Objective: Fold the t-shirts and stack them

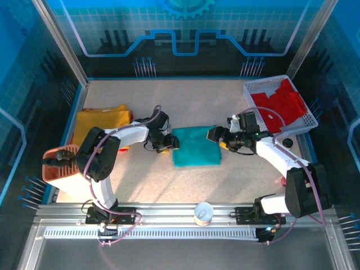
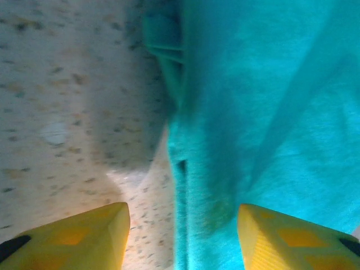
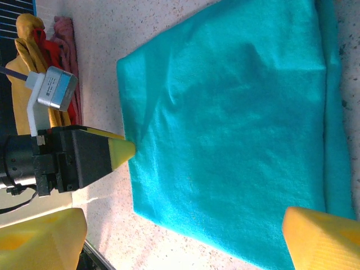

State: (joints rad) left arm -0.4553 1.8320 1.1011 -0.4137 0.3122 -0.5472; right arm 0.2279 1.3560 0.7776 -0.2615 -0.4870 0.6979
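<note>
A teal-green t-shirt (image 1: 195, 146) lies folded into a rectangle at the table's middle. My left gripper (image 1: 169, 143) is at its left edge, jaws open, and the cloth's edge (image 2: 185, 185) runs between the yellow fingers (image 2: 73, 236). My right gripper (image 1: 216, 135) hangs at the shirt's right edge, open wide over the flat cloth (image 3: 236, 112) and holding nothing. One left fingertip (image 3: 124, 151) touches the shirt's far edge in the right wrist view. A mustard-yellow t-shirt (image 1: 101, 121) lies folded on a stack at the left. A red t-shirt (image 1: 281, 104) sits in the basket.
The white mesh basket (image 1: 254, 90) stands at the back right. An orange object (image 1: 59, 163) sits at the left edge, beside the left arm. A small round cup (image 1: 203, 212) rests on the front rail. Blue walls enclose the table.
</note>
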